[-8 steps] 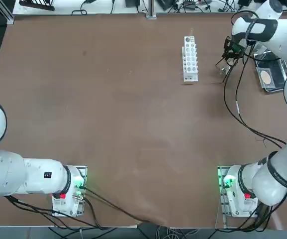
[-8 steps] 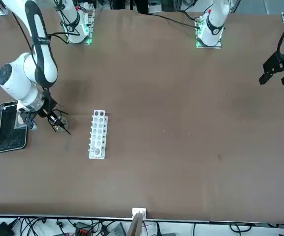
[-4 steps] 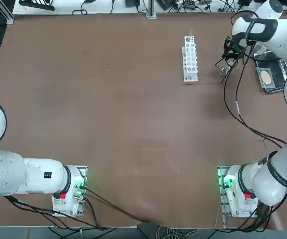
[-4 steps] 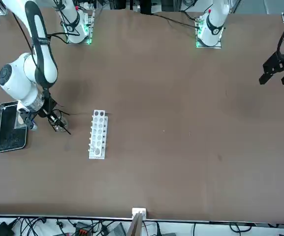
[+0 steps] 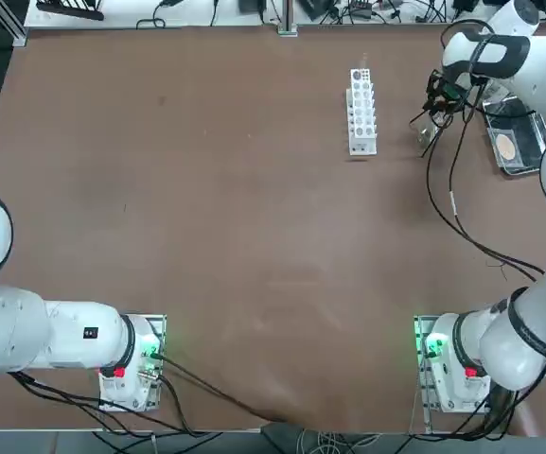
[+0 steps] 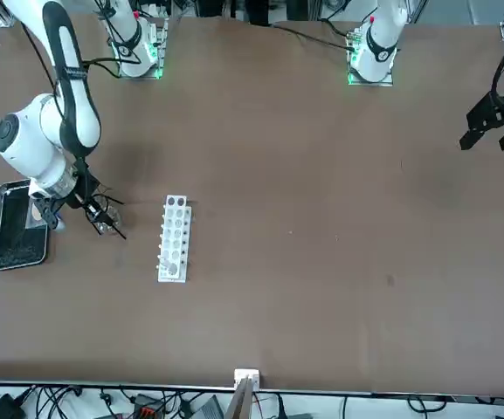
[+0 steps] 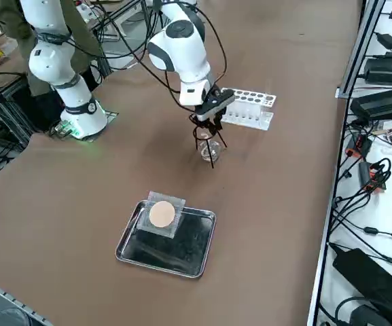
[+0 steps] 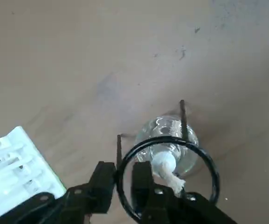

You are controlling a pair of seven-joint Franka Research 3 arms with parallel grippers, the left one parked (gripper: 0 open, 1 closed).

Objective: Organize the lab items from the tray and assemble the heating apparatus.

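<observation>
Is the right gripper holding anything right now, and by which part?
The right gripper straddles the tripod's wire ring, over the burner; whether it still clamps it cannot be told.

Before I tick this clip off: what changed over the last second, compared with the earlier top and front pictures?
Nothing has visibly moved. The right gripper stays low at the tripod, which stands over the burner beside the tube rack; its jaws now sit slightly apart either side of the ring wire. The mesh pad stays in the tray.
</observation>
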